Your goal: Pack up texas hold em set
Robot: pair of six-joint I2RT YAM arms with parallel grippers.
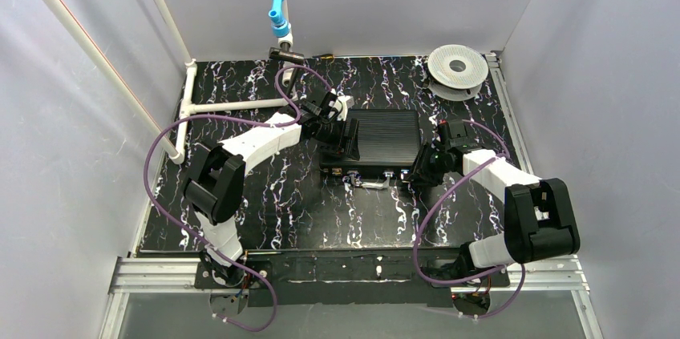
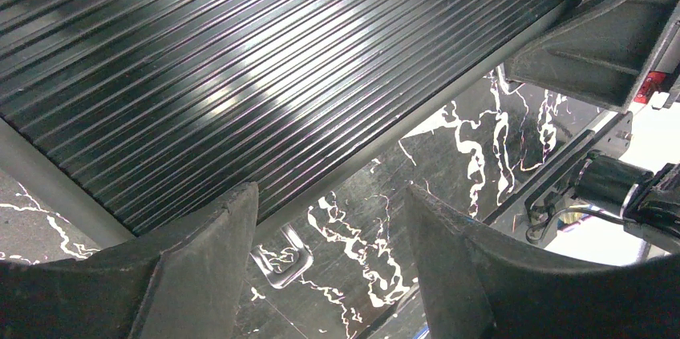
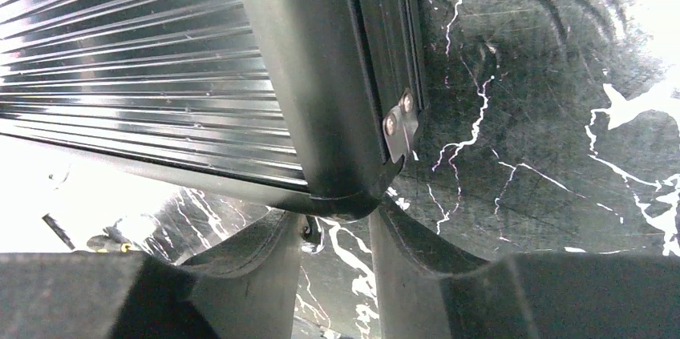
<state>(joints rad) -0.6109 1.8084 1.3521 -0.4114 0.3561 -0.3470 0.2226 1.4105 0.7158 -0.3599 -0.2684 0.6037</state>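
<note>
The black ribbed briefcase lies closed and flat in the middle of the table, its silver handle at the near side. No chips, dice or cards are in view. My left gripper is at the case's left edge, jaws wide apart and empty. In the left wrist view the ribbed lid fills the upper left and a silver loop lies between the fingers. My right gripper is at the near right corner. In the right wrist view its fingers stand narrowly apart just under that corner.
A round white-grey spool sits at the back right of the black marbled table. White pipes run along the back left. A silver bracket is screwed to the case's side. Grey walls close in on both sides.
</note>
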